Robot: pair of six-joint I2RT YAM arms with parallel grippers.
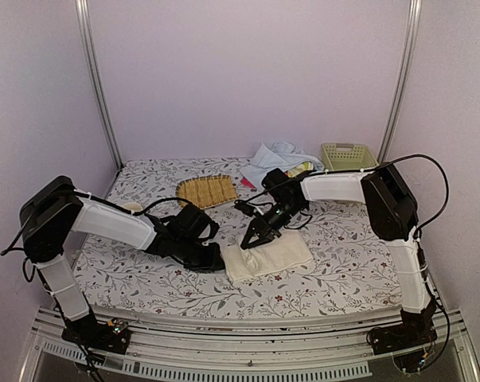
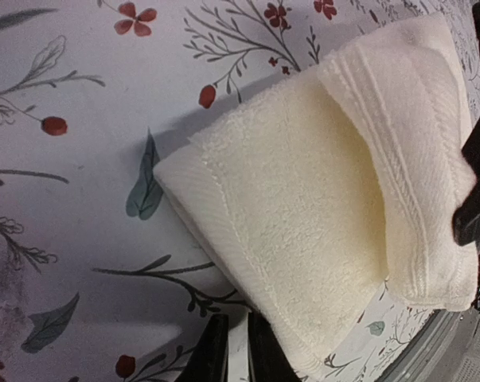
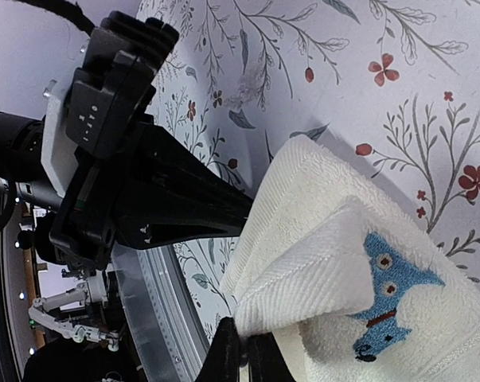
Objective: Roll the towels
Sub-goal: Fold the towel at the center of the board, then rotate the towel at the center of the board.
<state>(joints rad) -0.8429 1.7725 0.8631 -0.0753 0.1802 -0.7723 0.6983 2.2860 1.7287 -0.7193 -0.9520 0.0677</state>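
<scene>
cream towel cut off by the right and bottom edges of the right wrist view, left gripper large at the upper left and only the tips of right gripper peeking in at the bottom, pink towel mostly hidden by blue towel, far and small

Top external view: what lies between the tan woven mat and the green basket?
A heap of towels: the light blue towel, with a pink towel and a yellow-green towel peeking out at its edges. Only the top view shows it.
</scene>
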